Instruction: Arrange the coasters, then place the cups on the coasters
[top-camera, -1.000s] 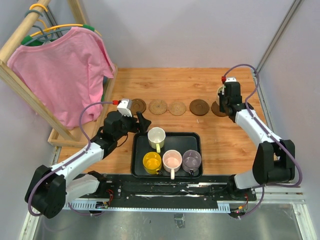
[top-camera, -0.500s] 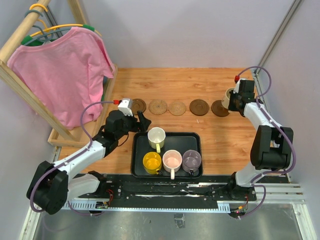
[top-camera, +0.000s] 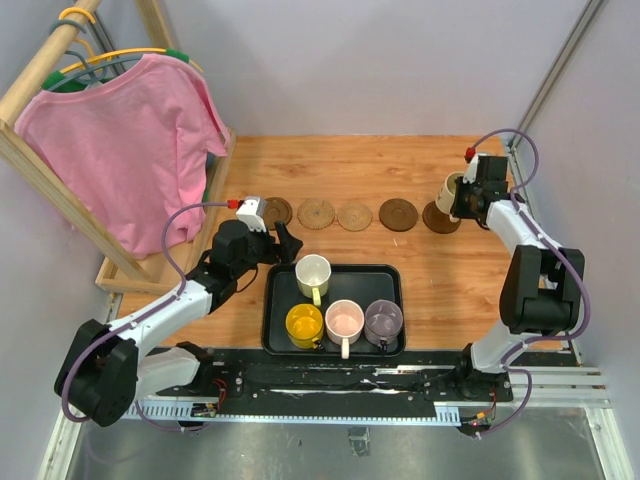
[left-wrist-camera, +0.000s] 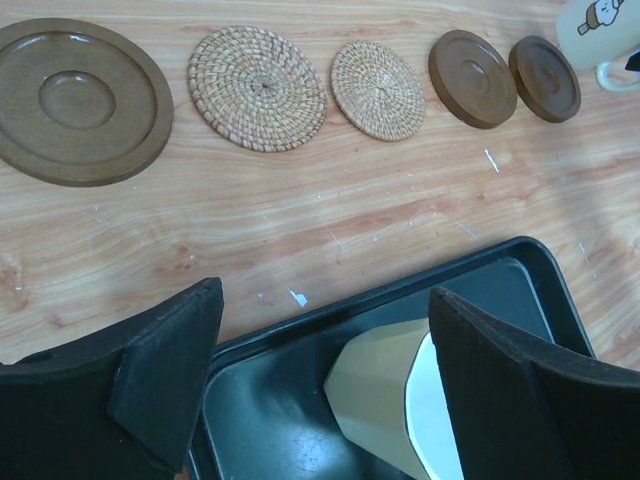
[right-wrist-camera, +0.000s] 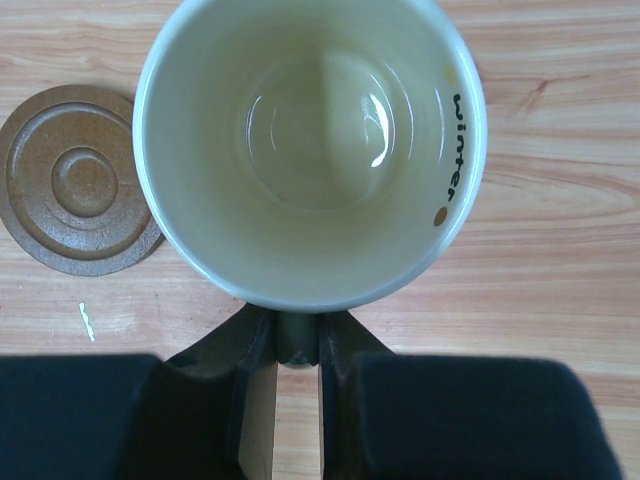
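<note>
Right tool (right-wrist-camera: 298, 352), pinching the cream cup (right-wrist-camera: 310, 150) by its handle (mostly hidden), has edged toward the coaster (right-wrist-camera: 80, 180) at its left; left tool (left-wrist-camera: 325, 375) gapes wide.

L tool (left-wrist-camera: 320, 375) wide open, R tool (right-wrist-camera: 297, 347) clamped.

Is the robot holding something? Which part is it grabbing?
Yes. The right gripper pinches the cream ceramic mug by its handle. The left gripper is open and holds nothing.
</note>
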